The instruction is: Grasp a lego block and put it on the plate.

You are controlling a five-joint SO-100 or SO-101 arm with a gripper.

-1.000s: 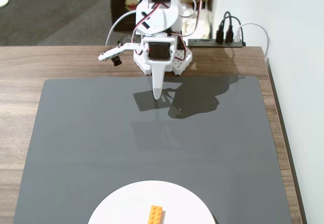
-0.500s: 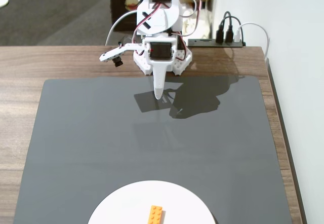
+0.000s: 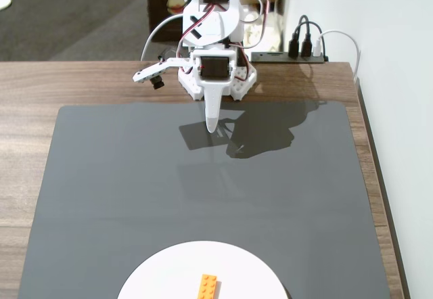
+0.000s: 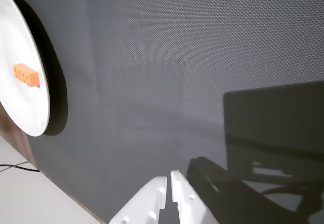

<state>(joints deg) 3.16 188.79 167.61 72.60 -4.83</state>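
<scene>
The tool (image 3: 212,126) hangs folded close to the arm's base (image 3: 216,82) at the far side of the worktop (image 3: 40,82), pointing down at a slant over the far edge of the dark grey mat (image 3: 135,191), its tip just above the surface and holding nothing. In the wrist view the two white fingers (image 4: 154,203) stand almost together, with only a thin slit between their tips, so the tool (image 4: 168,182) is narrow and empty. The arm is drawn up compactly above its base, upper joints stacked upright, its shadow falling on the mat to the right of the tool in the fixed view. From the tool toward the near edge the mat lies bare across its whole middle. The white plate (image 3: 169,272) sits at the near edge of the mat, partly cut off by the bottom of the fixed view, well apart from the tool. The orange lego block (image 3: 208,287) lies flat on the plate, studs up, near its middle; the wrist view shows the lego block (image 4: 26,75) on the plate (image 4: 20,112) at the far left.
</scene>
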